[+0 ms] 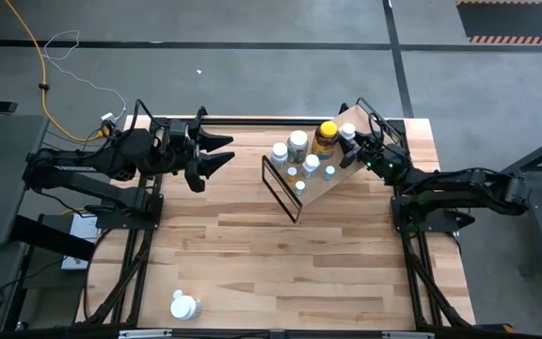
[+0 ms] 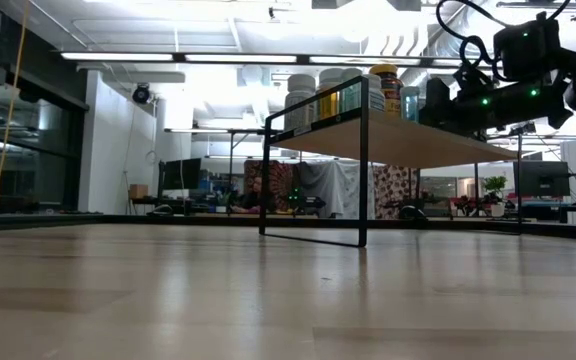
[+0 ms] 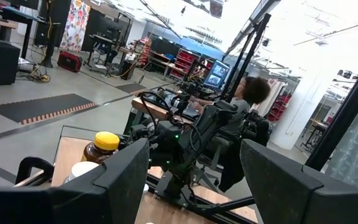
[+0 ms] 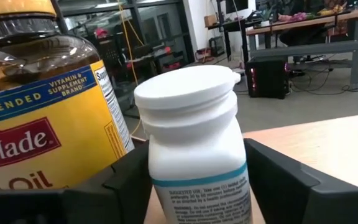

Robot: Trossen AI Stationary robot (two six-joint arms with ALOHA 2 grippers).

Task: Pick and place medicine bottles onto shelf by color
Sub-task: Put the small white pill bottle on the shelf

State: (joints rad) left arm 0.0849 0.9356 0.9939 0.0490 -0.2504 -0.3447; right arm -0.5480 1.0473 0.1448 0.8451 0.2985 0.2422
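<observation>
Your right gripper (image 1: pixel 353 151) sits at the shelf (image 1: pixel 342 174) in the upper right of the overhead frame, its fingers partly open around a white bottle (image 4: pixel 194 146) standing just beside the amber bottle (image 1: pixel 326 137). Other white bottles (image 1: pixel 296 143) crowd the board. Your left gripper (image 1: pixel 216 153) hangs upper left, fingers spread apart. One stray bottle (image 1: pixel 184 306) lies at the bottom left edge.

yellow cable (image 1: pixel 36 56) trails over the grey floor – a person (image 3: pixel 252 99) sits at a desk beyond.
</observation>
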